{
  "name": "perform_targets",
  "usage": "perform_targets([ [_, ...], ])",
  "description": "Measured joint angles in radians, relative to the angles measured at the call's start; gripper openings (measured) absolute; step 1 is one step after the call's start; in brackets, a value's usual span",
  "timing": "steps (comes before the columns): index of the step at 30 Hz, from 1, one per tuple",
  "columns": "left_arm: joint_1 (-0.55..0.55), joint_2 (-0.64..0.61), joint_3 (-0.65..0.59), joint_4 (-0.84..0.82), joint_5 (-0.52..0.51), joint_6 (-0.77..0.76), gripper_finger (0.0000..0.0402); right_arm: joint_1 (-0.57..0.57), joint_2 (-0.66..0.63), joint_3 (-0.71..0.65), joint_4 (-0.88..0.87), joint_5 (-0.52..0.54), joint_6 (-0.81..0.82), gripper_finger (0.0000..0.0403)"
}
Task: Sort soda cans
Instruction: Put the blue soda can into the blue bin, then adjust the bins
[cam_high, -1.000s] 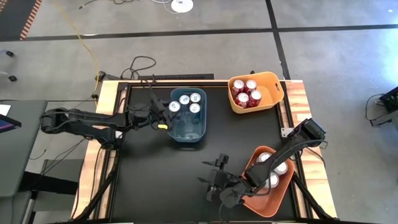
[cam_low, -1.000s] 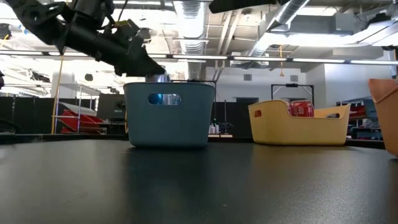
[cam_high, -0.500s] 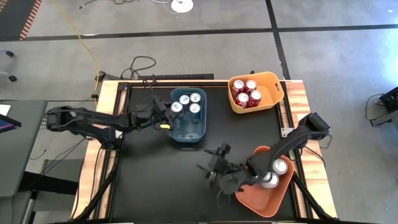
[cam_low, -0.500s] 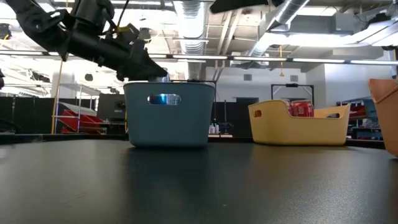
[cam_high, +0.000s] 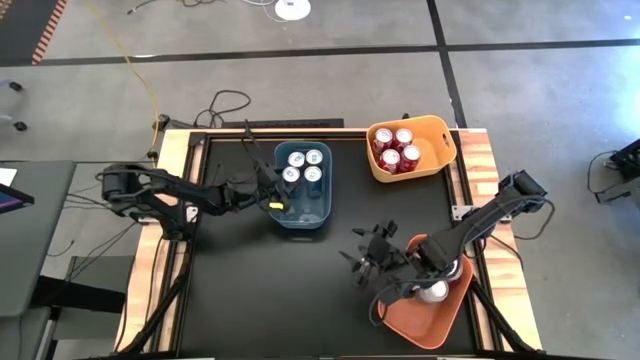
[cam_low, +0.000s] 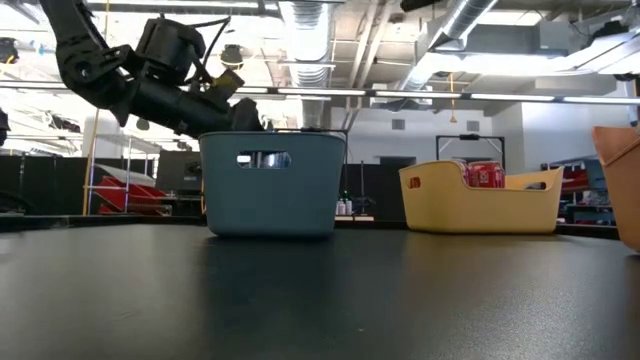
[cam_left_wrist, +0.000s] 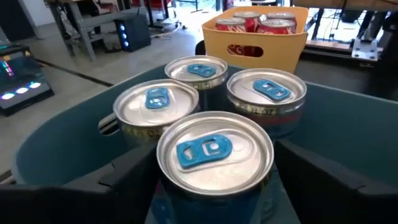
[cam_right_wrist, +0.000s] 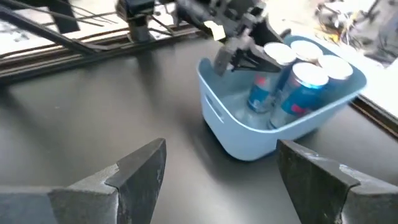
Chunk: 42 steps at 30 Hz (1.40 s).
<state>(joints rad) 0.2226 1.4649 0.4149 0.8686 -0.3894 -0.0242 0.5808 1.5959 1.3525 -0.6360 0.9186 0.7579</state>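
Several blue soda cans (cam_left_wrist: 214, 152) stand inside the blue bin (cam_high: 300, 212), silver tops up. My left gripper (cam_high: 283, 180) reaches into that bin from the table's left. It is open, with one finger on either side of the nearest can (cam_right_wrist: 266, 84), which stands on the bin floor. My right gripper (cam_right_wrist: 217, 180) hangs open above the table, left of the orange bin (cam_high: 408, 320). Nothing is between its fingers. Red cans (cam_high: 398, 148) stand in the yellow bin (cam_high: 446, 160), and silver cans (cam_high: 440, 282) in the orange bin.
The blue bin (cam_low: 270, 190) is at the far middle of the black table, the yellow bin (cam_low: 480, 205) at the far right, and the orange bin at the near right. Bare black tabletop (cam_high: 250, 290) lies across the near left and middle.
My left gripper has sunk and gone a little toward the table's right, bringing the blue can down into the blue bin beside the other three. My right gripper has risen and moved toward the far and right edges, rolling as it went.
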Motion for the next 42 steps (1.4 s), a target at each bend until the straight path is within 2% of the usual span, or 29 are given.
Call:
perform_targets([
  [10,-0.016,-0.017,0.032,0.016,0.0,0.053,0.0311,-0.001,-0.006,0.0,-0.041,-0.002,0.047,0.0319],
  [13,-0.024,-0.053,0.037,0.011,0.0,0.073,0.0312,-0.007,-0.027,0.0,-0.056,-0.004,0.047,0.0319],
  [18,-0.04,-0.177,0.037,-0.075,-0.02,0.102,0.0312,-0.059,-0.104,0.0,-0.189,-0.005,0.074,0.0318],
  [20,-0.048,-0.246,0.037,-0.121,-0.037,0.098,0.0312,-0.112,-0.141,0.0,-0.258,-0.028,0.103,0.0315],
  [25,-0.07,-0.448,0.037,-0.241,-0.043,0.079,0.0312,-0.291,-0.179,0.0,-0.399,-0.164,0.127,0.0298],
  [32,-0.087,-0.704,0.037,-0.392,-0.045,0.069,0.0312,-0.554,-0.157,0.0,-0.448,-0.367,0.004,0.028],
  [37,-0.087,-0.795,0.037,-0.493,-0.046,0.057,0.0313,-0.764,-0.117,0.0,-0.412,-0.451,-0.085,0.028],
  [42,-0.087,-0.811,0.037,-0.567,-0.063,0.056,0.0313,-0.922,-0.043,0.0,-0.354,-0.577,-0.162,0.0278],
])
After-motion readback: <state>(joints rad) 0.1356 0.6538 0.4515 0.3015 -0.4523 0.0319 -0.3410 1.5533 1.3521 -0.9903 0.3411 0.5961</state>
